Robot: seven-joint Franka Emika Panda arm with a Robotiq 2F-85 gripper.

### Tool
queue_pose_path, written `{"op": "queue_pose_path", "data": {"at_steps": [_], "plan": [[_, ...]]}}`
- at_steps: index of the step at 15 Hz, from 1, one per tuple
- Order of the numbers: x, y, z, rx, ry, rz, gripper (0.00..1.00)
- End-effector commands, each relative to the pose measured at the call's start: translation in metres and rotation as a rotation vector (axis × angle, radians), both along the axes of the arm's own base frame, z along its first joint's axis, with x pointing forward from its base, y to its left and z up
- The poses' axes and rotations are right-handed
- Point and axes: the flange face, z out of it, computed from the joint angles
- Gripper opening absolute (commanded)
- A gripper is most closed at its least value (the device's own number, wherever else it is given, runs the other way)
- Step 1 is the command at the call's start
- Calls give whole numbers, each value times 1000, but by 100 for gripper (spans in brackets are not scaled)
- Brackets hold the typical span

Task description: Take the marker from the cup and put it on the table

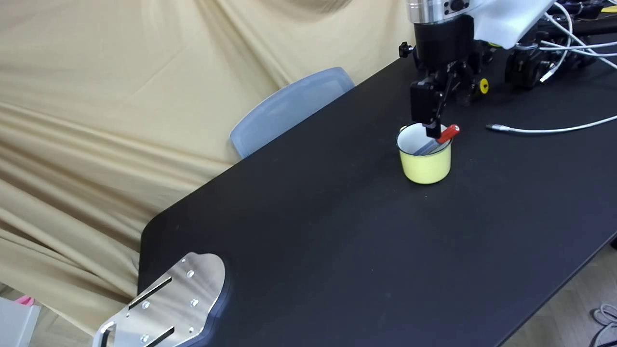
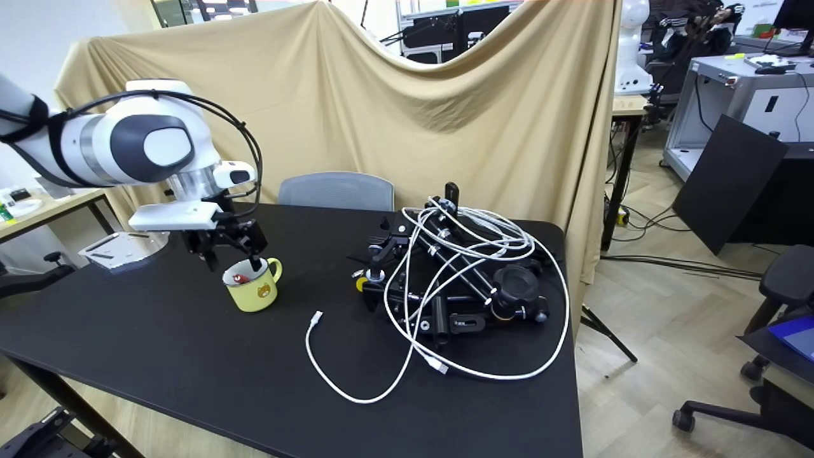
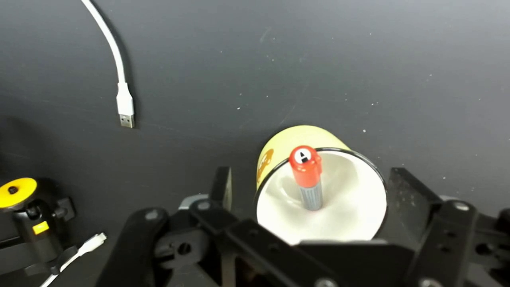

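Observation:
The marker has a red cap and a grey body. It leans inside the cup with its red end above the rim, in both exterior views (image 1: 449,133) (image 2: 240,278) and the wrist view (image 3: 306,172). The pale yellow cup (image 1: 426,168) has a white inside and dark rim; it also shows in an exterior view (image 2: 253,296) and the wrist view (image 3: 301,136). It stands upright on the black table (image 1: 289,231). My gripper (image 3: 310,175) is open and empty, pointing down just over the cup, with the marker between its spread fingers in the wrist view.
A white cable end (image 1: 544,129) lies beside the cup. Black tripod gear (image 2: 464,286) with coiled white cables lies on the table near it. A metal plate (image 1: 178,294) is at the table's other end. A grey-blue chair (image 2: 337,191) and beige curtain stand behind.

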Motion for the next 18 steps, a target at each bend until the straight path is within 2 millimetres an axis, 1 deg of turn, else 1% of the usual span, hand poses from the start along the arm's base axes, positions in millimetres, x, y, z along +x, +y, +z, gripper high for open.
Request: {"op": "queue_pose_path", "data": {"at_steps": [1, 6, 7, 8, 14, 16, 18], "plan": [[-1, 2, 4, -21, -9, 16, 100], [0, 5, -2, -19, -6, 29, 100], [0, 5, -1, -20, -9, 30, 75], [0, 5, -2, -22, -9, 33, 74], [0, 4, -9, -25, 9, 39, 31], [-1, 4, -15, -22, 24, 46, 19], [-2, 4, -21, -19, 37, 50, 5]]}}
